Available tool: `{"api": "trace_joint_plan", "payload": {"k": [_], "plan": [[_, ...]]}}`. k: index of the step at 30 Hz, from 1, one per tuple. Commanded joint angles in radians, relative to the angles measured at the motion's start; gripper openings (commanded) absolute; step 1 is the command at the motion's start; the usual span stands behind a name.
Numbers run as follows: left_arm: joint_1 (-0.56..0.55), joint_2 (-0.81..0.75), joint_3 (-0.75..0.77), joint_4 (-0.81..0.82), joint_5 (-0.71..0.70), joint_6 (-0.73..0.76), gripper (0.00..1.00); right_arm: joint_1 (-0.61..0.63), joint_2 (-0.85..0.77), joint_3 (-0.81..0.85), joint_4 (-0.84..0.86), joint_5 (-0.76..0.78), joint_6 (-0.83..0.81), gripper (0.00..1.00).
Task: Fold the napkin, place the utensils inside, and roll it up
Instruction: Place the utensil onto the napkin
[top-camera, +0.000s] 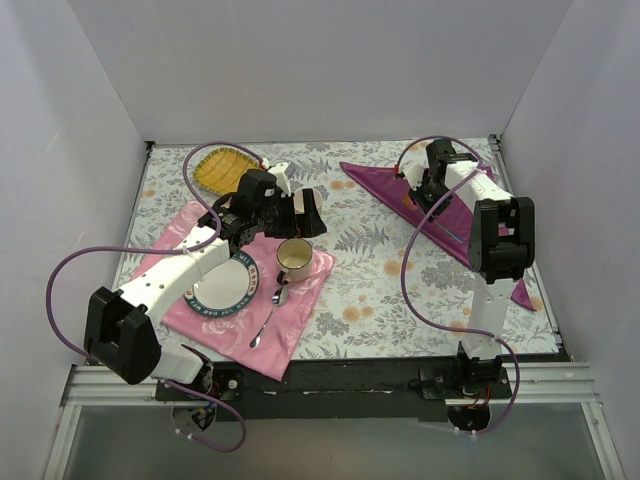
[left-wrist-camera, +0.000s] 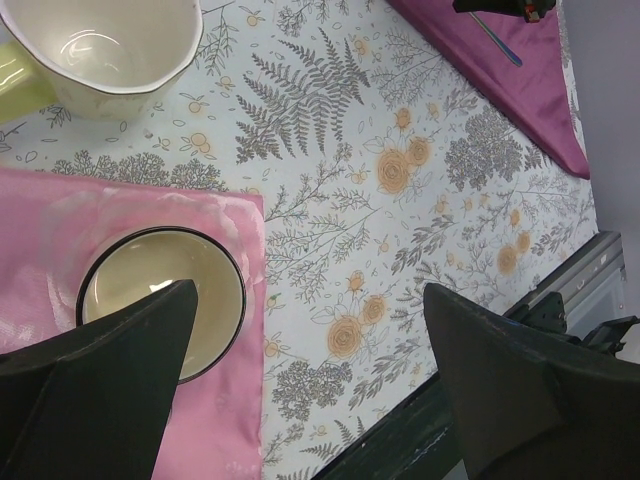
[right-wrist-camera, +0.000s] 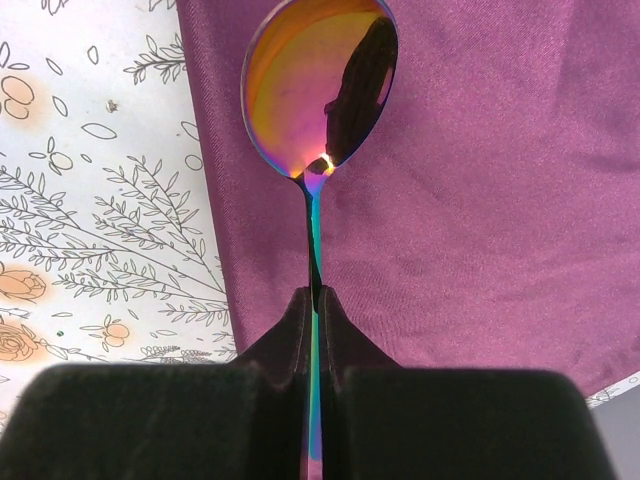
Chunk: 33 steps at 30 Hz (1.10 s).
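Note:
The dark purple napkin (top-camera: 395, 192) lies folded into a long triangle at the right of the table; it also shows in the left wrist view (left-wrist-camera: 530, 95) and the right wrist view (right-wrist-camera: 480, 200). My right gripper (top-camera: 421, 190) is over the middle of its long edge, shut on the thin blue handle of the utensil (right-wrist-camera: 318, 90), whose shiny purple-gold head hangs just above the napkin's left edge. The pinch shows in the right wrist view (right-wrist-camera: 315, 300). My left gripper (top-camera: 300, 215) is open and empty above the cup, and its fingers stand wide apart in its wrist view (left-wrist-camera: 310, 380).
A pink placemat (top-camera: 300, 315) at front left holds a plate (top-camera: 222, 290), a cream cup (top-camera: 293, 260) and a silver spoon (top-camera: 268, 315). A yellow leaf-shaped dish (top-camera: 225, 168) sits at the back left. A cream mug (left-wrist-camera: 110, 45) stands beside the placemat. The table's front rail (left-wrist-camera: 570, 290) is near.

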Motion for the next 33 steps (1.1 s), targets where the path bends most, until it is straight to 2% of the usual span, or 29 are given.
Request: {"api": "trace_joint_plan", "payload": {"k": [1, 33], "plan": [[0.001, -0.038, 0.007, 0.005, 0.007, 0.017, 0.96, -0.004, 0.009, 0.017, -0.013, -0.009, -0.008, 0.01], [0.002, -0.021, 0.027, -0.004, 0.019, 0.014, 0.96, -0.019, 0.063, 0.047, -0.016, -0.039, 0.044, 0.01]]}}
